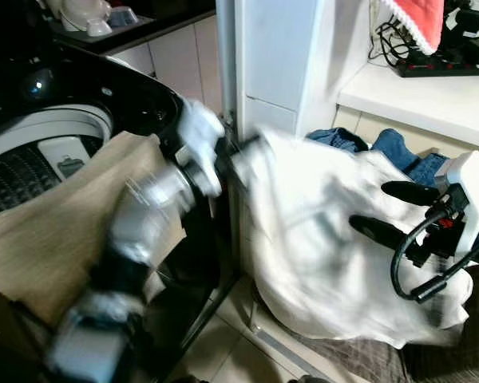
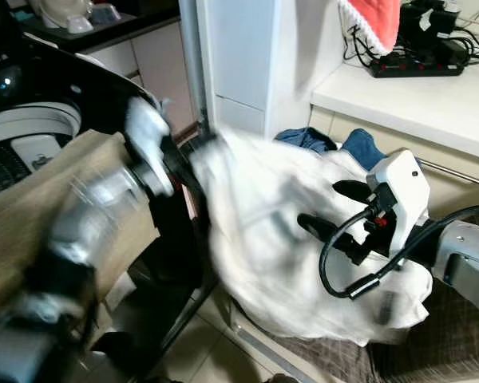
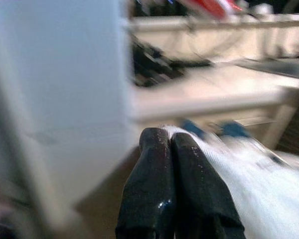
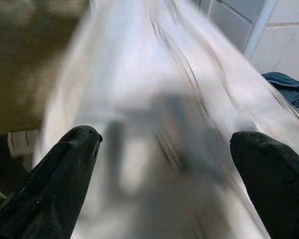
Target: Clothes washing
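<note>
A large white garment (image 1: pixel 327 239) hangs in a bunch between the washing machine (image 1: pixel 40 136) and the shelf on the right. My left gripper (image 3: pixel 165 135) is shut on its upper left corner, close to the machine's black rim, and the arm is blurred by motion. Beside the garment's right side, my right gripper (image 1: pixel 387 211) is open, its two black fingers (image 4: pixel 65 164) spread wide with the cloth in front of them. A beige cloth (image 1: pixel 56 231) lies draped over the machine's front rim. Blue jeans (image 1: pixel 399 148) lie behind the white garment.
A white cabinet (image 1: pixel 279 56) stands just behind the garment. A white shelf (image 1: pixel 431 100) at the right carries a power strip (image 1: pixel 447 64) with cables, and a red cloth (image 1: pixel 419 20) hangs above it. Grey-brown fabric (image 1: pixel 359 359) covers a raised seat below.
</note>
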### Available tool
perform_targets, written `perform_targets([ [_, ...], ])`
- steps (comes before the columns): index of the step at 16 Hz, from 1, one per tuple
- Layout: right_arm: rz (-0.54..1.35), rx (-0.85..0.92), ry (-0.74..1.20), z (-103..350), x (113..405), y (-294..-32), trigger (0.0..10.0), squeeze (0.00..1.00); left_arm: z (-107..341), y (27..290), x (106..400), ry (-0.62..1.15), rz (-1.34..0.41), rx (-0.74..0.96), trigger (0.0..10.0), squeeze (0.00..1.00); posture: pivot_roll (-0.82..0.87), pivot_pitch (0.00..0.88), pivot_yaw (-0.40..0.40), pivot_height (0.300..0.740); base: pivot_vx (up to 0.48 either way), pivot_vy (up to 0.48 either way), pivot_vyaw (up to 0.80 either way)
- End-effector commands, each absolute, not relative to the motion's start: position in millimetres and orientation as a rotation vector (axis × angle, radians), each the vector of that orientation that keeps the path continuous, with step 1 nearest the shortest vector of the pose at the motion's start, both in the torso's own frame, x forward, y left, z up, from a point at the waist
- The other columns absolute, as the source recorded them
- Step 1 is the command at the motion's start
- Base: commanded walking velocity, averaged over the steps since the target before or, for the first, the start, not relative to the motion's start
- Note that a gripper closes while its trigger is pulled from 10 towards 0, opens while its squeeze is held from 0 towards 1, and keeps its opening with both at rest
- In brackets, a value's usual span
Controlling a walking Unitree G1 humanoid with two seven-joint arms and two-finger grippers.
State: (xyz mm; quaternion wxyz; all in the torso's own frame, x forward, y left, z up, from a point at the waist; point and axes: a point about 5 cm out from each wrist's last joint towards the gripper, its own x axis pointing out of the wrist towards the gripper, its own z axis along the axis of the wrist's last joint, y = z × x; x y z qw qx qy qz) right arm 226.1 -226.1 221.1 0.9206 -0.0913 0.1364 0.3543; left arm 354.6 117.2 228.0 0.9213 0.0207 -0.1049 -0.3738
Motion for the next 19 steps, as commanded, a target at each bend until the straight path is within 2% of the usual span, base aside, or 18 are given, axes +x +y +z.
perform_targets([
  [1,0.712,-0.201,0.256,224.2,228.7,-226.0,10.0,0.00,282.9,146.9,357.7,-0.411,-0.621,0.082,0.0,0.00,-0.21,0.000,0.046,0.740,0.000,0.000,0.00],
  [3,0.717,-0.195,0.246,223.8,231.4,-222.7,10.0,0.00,356.6,201.6,365.6,-0.578,-0.235,0.280,0.0,0.00,-0.20,0.000,0.043,0.740,0.000,0.000,0.00],
  [4,0.719,-0.194,0.242,224.0,232.1,-222.1,10.0,0.00,376.9,217.1,363.2,-0.621,-0.116,0.357,0.0,0.00,-0.20,0.000,0.043,0.740,0.000,0.000,0.00],
  [5,0.720,-0.191,0.236,224.0,233.3,-221.0,10.0,0.00,411.9,246.7,353.4,-0.697,0.101,0.426,0.0,0.00,-0.19,0.000,0.044,0.740,0.000,0.000,0.00],
  [6,0.722,-0.188,0.235,223.2,234.0,-220.1,10.0,0.00,431.3,268.5,347.4,-0.665,0.238,0.533,0.0,0.00,-0.19,0.000,0.044,0.740,0.000,0.000,0.00],
  [7,0.723,-0.188,0.237,221.9,234.2,-219.4,10.0,0.00,431.4,271.7,348.2,-0.637,0.241,0.575,0.0,0.00,-0.18,0.000,0.044,0.740,0.000,0.000,0.00],
  [8,0.734,-0.188,0.246,217.2,234.8,-215.5,10.0,0.00,388.6,268.5,371.3,-0.400,0.151,0.617,4.7,0.00,-0.18,0.000,0.044,0.740,0.000,0.000,0.00],
  [9,0.736,-0.188,0.247,216.5,235.0,-214.7,10.0,0.00,372.5,266.1,377.5,-0.323,0.120,0.624,9.3,0.00,-0.18,0.000,0.044,0.740,0.000,0.000,0.00],
  [10,0.740,-0.190,0.249,215.7,235.5,-213.7,10.0,0.00,343.5,259.7,388.7,-0.224,0.072,0.637,10.0,0.00,-0.18,0.000,0.045,0.740,0.000,0.000,0.00],
  [11,0.741,-0.192,0.250,215.5,235.6,-213.7,10.0,0.00,331.9,256.7,392.4,-0.186,0.048,0.624,10.0,0.00,-0.18,0.000,0.044,0.740,0.000,0.000,0.00],
  [13,0.744,-0.206,0.264,213.4,234.8,-213.3,10.0,0.00,274.9,237.6,402.1,0.019,-0.107,0.629,10.0,0.00,-0.18,0.000,0.046,0.740,0.000,0.000,0.00],
  [14,0.750,-0.204,0.267,212.9,234.4,-212.3,10.0,0.00,259.9,238.6,403.2,0.096,-0.103,0.601,10.0,0.00,-0.19,0.000,0.048,0.740,0.000,0.000,0.00],
  [15,0.756,-0.203,0.269,212.4,233.2,-211.3,10.0,0.00,244.6,244.7,403.1,0.195,-0.055,0.541,10.0,0.20,-0.19,0.000,0.051,0.740,0.000,0.000,0.00],
  [16,0.759,-0.203,0.270,212.5,232.3,-211.1,10.0,0.00,241.5,249.3,402.7,0.225,-0.014,0.526,10.0,1.00,-0.20,0.000,0.051,0.740,0.000,0.000,0.00],
  [19,0.770,-0.205,0.284,210.9,229.8,-210.7,10.0,0.00,246.3,255.1,402.9,0.242,0.010,0.478,10.0,1.00,-0.20,0.000,0.050,0.740,0.000,0.000,0.00],
])
